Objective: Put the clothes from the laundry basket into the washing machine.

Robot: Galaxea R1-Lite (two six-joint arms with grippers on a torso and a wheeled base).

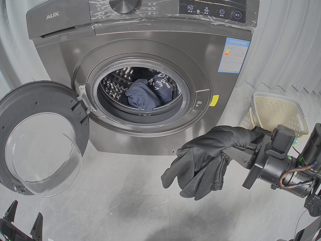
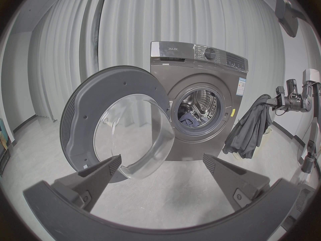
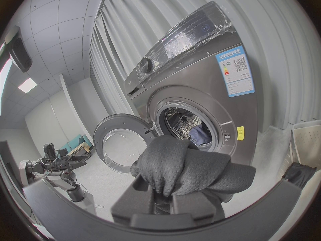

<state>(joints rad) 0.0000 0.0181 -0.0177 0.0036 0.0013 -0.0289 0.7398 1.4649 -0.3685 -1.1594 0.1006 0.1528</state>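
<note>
The right gripper (image 1: 253, 144) is clamped tight on a black garment (image 1: 200, 161). The cloth is bunched over the fingers and hangs down in loose folds above the floor (image 1: 117, 188), out in front of the washing machine (image 1: 133, 44) and off to the right of its opening. From the right wrist the same garment (image 3: 180, 168) sits heaped over that gripper (image 3: 164, 198). The left gripper (image 2: 160, 171) hangs low on the left with its jaws wide apart and nothing between them, facing the machine from well back. The machine's round door (image 1: 40, 101) is swung fully open to the left, its clear bowl facing out. Inside the drum lie dark blue clothes (image 1: 143, 96), piled toward the front lip. A pale perforated laundry basket (image 1: 277, 112) stands on the floor just beside the machine's right side, right behind the loaded gripper, whose arm covers its lower part. Pleated grey curtains (image 1: 284, 34) hang behind everything. The open door stands on the left gripper's side of the machine.
</note>
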